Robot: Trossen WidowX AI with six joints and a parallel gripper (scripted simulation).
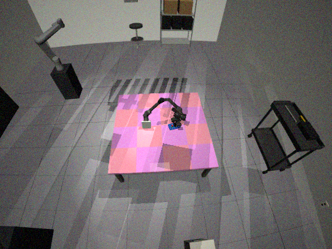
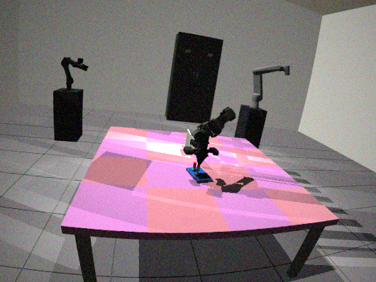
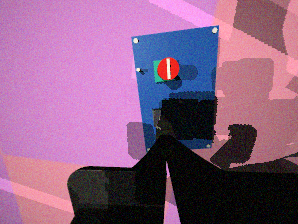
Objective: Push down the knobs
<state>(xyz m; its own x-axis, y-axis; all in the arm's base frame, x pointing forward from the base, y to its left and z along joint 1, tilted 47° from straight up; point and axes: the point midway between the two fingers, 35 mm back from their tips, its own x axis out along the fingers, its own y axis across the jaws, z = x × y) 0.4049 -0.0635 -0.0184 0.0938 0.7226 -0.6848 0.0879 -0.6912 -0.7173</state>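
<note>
The blue circuit board stands on the table. A red knob with a white line sits over a green potentiometer near one end of the board. In the exterior view it stands tall above the board. Nearer the other end, a grey-brown knob shows dimly in shadow, just at the fingertips. My gripper is shut with nothing between its fingers, its tips pointing down over this knob. Whether they touch it, and the gap under the knob, are hidden.
The table has a pink and violet checked top. The arm's pale base block is to the board's left in the top view. Small pale screws mark the board's corners. A dark cart stands off the table to the right.
</note>
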